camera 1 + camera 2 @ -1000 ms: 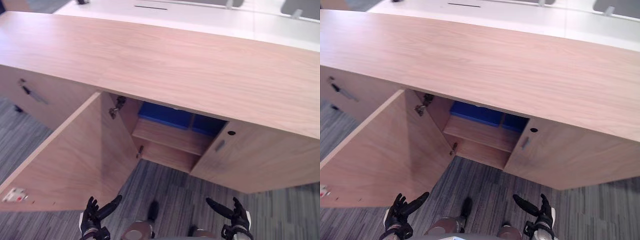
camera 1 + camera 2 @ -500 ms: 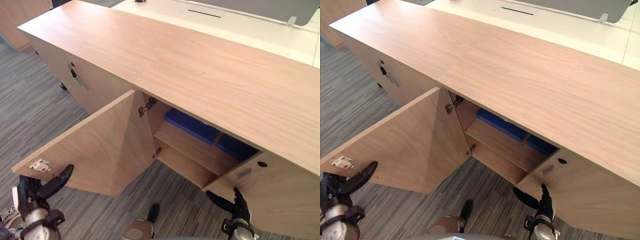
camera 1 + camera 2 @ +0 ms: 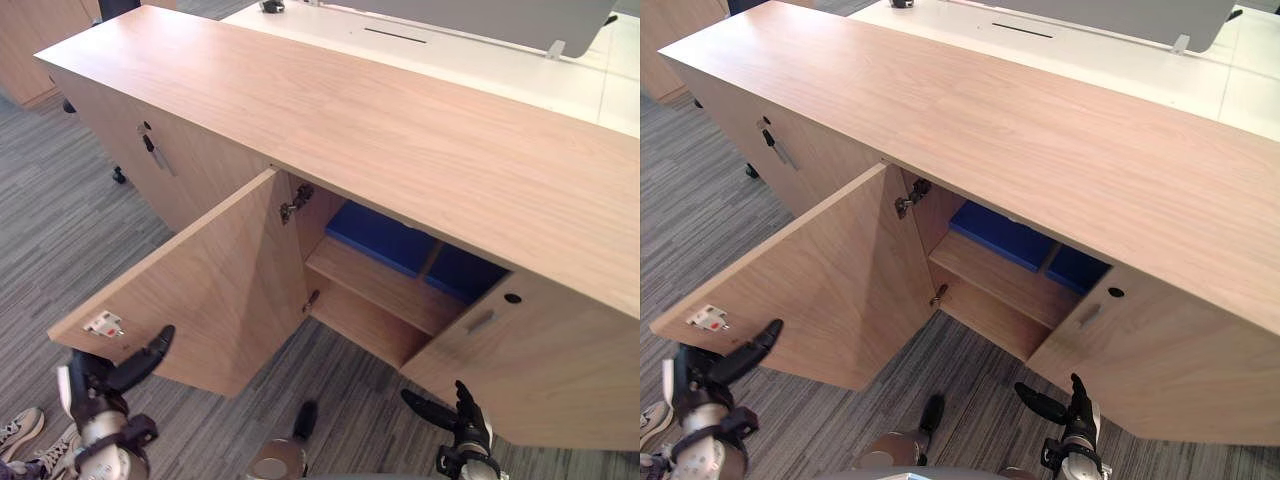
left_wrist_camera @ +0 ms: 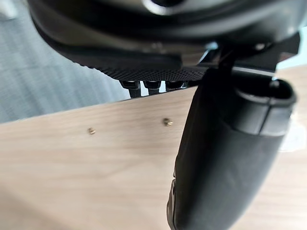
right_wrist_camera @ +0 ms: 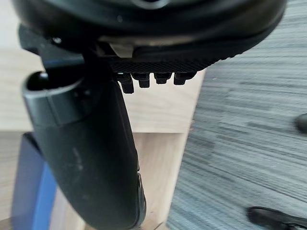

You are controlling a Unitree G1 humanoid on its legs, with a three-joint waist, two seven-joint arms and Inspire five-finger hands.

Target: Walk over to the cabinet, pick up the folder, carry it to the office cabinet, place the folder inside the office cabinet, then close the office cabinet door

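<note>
The flat blue folder (image 3: 372, 233) lies on the upper shelf (image 3: 385, 290) inside the long light-wood office cabinet (image 3: 400, 110). Its long axis runs along the cabinet's front, with a long edge facing out. The open wooden door (image 3: 210, 290) swings out to the left. The left robot hand (image 3: 100, 395) hangs near the door's free edge, fingers relaxed and thumb spread, holding nothing. The right robot hand (image 3: 462, 432) is likewise spread and empty, low before the closed door (image 3: 540, 370).
</note>
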